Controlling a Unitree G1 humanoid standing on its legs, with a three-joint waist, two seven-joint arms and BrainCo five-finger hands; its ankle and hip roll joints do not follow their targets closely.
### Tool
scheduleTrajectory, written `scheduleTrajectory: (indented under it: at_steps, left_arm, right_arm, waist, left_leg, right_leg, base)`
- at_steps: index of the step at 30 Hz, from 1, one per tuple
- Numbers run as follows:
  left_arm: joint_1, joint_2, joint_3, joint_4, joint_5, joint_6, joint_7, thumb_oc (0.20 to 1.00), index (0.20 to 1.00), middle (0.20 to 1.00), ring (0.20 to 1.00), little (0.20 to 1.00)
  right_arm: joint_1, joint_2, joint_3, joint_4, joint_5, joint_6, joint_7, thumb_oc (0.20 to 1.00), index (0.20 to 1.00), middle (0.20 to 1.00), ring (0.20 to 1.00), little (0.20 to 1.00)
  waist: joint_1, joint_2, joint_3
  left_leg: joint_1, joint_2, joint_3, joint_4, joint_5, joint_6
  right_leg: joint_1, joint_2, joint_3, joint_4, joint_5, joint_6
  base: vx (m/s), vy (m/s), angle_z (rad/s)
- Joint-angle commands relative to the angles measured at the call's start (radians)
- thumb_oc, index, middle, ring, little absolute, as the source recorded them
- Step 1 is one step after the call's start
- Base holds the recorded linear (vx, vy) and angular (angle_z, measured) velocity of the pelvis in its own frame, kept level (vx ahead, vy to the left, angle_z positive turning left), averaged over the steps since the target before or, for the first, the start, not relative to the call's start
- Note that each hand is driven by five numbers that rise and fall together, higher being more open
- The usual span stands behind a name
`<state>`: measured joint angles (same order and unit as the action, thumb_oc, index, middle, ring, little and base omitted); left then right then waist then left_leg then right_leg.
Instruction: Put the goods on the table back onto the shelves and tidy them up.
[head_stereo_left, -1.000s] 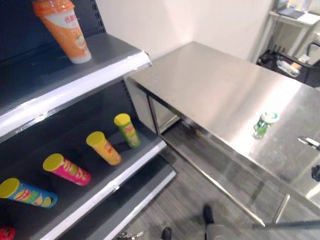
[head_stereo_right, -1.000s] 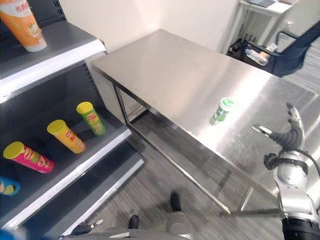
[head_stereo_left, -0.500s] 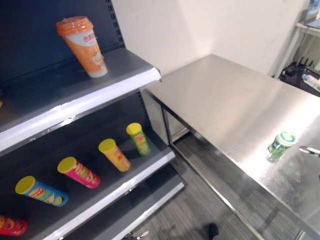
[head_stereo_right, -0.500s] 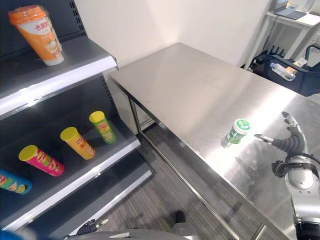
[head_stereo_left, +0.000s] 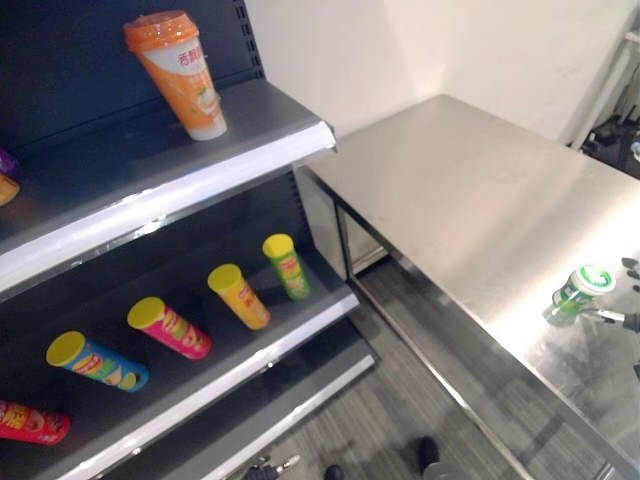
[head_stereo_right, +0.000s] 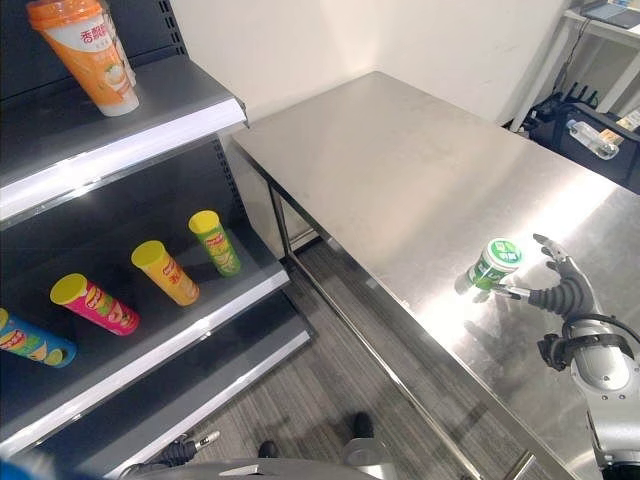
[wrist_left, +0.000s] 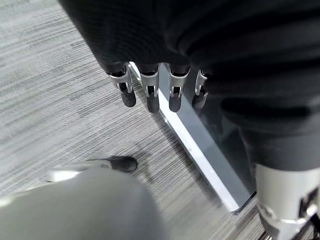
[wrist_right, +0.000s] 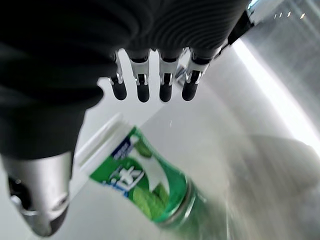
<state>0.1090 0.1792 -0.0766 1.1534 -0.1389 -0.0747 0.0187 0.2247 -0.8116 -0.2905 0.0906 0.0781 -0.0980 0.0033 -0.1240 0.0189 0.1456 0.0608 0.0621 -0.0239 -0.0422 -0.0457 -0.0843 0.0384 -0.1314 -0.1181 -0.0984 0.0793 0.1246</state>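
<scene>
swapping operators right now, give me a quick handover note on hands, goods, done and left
Right hand: open, fingers spread beside the green bottle, thumb tip at its base, not yet gripping.
Left hand: open, hanging low over the floor, holding nothing.
Goods: the green bottle stands on the steel table, near its front edge. On the shelves: an orange cup upright on the upper shelf; chip cans standing in a row on the lower shelf.
Done: nothing lifted from the table yet.
Left: close on the bottle, carry it to a shelf and stand it there.
</scene>
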Motion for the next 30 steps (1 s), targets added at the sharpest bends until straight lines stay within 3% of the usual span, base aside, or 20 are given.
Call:
scheduleTrajectory:
  at_steps: [1, 19, 20, 25, 27, 28, 29, 30]
  left_arm:
    - [-0.044, 0.054, -0.026, 0.03, 0.027, -0.006, -0.007, 1.0, 1.0, 1.0, 1.0, 1.0]
    - [-0.019, 0.078, -0.011, 0.059, 0.018, 0.002, 0.014, 1.0, 1.0, 1.0, 1.0, 1.0]
    - [-0.02, 0.077, -0.014, 0.06, 0.018, 0.003, 0.012, 1.0, 1.0, 1.0, 1.0, 1.0]
    - [-0.023, 0.082, -0.005, 0.058, 0.016, 0.002, 0.007, 1.0, 1.0, 1.0, 1.0, 1.0]
    - [-0.023, 0.084, -0.004, 0.06, 0.016, 0.003, 0.005, 1.0, 1.0, 1.0, 1.0, 1.0]
    - [-0.022, 0.084, -0.005, 0.059, 0.018, 0.003, 0.003, 1.0, 1.0, 1.0, 1.0, 1.0]
    - [-0.022, 0.085, -0.006, 0.057, 0.017, 0.004, 0.001, 1.0, 1.0, 1.0, 1.0, 1.0]
    - [-0.021, 0.086, -0.007, 0.056, 0.015, 0.004, 0.0, 1.0, 1.0, 1.0, 1.0, 1.0]
  right_arm:
    - [-0.069, -0.05, 0.018, 0.002, 0.005, -0.037, -0.014, 1.0, 1.0, 1.0, 1.0, 1.0]
    - [-0.203, -0.046, 0.122, 0.133, -0.017, -0.023, -0.063, 1.0, 1.0, 1.0, 1.0, 1.0]
    - [-0.207, -0.061, 0.14, 0.152, -0.009, -0.017, -0.046, 0.915, 0.915, 0.915, 0.915, 0.915]
    - [-0.185, -0.133, 0.172, 0.167, -0.011, 0.002, 0.018, 1.0, 1.0, 1.0, 1.0, 1.0]
    - [-0.172, -0.157, 0.174, 0.167, -0.002, 0.006, 0.039, 0.893, 0.893, 0.893, 0.893, 0.893]
    - [-0.164, -0.165, 0.172, 0.168, 0.0, 0.008, 0.047, 0.464, 0.464, 0.464, 0.464, 0.464]
    - [-0.161, -0.173, 0.174, 0.172, 0.002, 0.01, 0.052, 0.2, 0.2, 0.2, 0.2, 0.2]
    - [-0.162, -0.179, 0.178, 0.176, 0.003, 0.01, 0.054, 0.2, 0.2, 0.2, 0.2, 0.2]
  waist:
    - [0.03, -0.058, -0.023]
    - [0.071, -0.054, -0.041]
    - [0.074, -0.056, -0.041]
    - [0.074, -0.061, -0.036]
    - [0.074, -0.062, -0.034]
    - [0.074, -0.062, -0.034]
    - [0.074, -0.062, -0.033]
    - [0.074, -0.062, -0.033]
  left_leg:
    - [-0.009, 0.05, 0.102, 0.022, 0.036, -0.059]
    - [0.034, 0.035, 0.079, -0.007, 0.028, -0.052]
    - [0.033, 0.036, 0.076, -0.009, 0.031, -0.054]
    - [0.029, 0.04, 0.069, -0.01, 0.037, -0.061]
    - [0.027, 0.041, 0.069, -0.01, 0.039, -0.063]
    - [0.027, 0.042, 0.068, -0.009, 0.039, -0.064]
    - [0.027, 0.044, 0.069, -0.008, 0.039, -0.066]
    - [0.027, 0.045, 0.069, -0.008, 0.038, -0.066]
  right_leg:
    - [0.016, 0.028, 0.022, 0.061, -0.103, 0.004]
    - [0.035, 0.016, 0.013, 0.083, -0.116, 0.003]
    - [0.034, 0.017, 0.009, 0.084, -0.116, 0.004]
    - [0.033, 0.017, 0.002, 0.085, -0.117, 0.003]
    - [0.032, 0.017, -0.001, 0.086, -0.118, 0.003]
    - [0.032, 0.017, -0.003, 0.087, -0.119, 0.003]
    - [0.032, 0.017, -0.004, 0.087, -0.12, 0.003]
    - [0.033, 0.018, -0.004, 0.086, -0.12, 0.002]
  base:
    - [0.02, 0.026, -0.05]
    - [0.01, 0.0, 0.03]
    - [0.0, -0.017, 0.09]
    - [-0.01, -0.019, 0.05]
    - [0.0, 0.0, 0.0]
    - [0.0, 0.0, 0.0]
    - [0.0, 0.0, 0.0]
    - [0.0, 0.0, 0.0]
